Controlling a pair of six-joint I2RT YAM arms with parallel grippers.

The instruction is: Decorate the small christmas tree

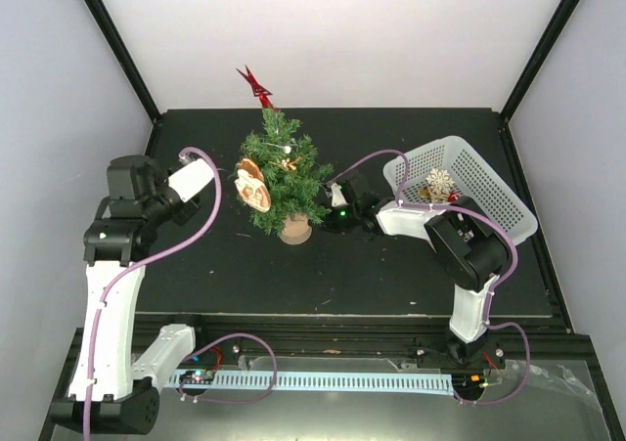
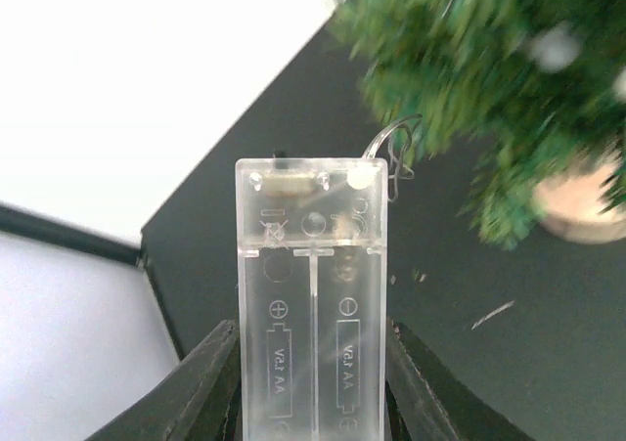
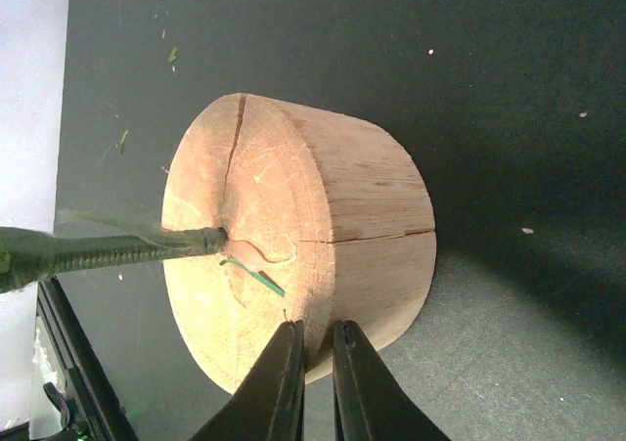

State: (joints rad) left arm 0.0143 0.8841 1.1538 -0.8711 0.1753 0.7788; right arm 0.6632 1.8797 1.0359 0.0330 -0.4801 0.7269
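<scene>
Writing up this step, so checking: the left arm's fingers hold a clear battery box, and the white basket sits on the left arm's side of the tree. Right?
Not quite. The top external view shows the white basket on the right arm's side of the small christmas tree. The left arm's fingers do hold the clear battery box.
</scene>
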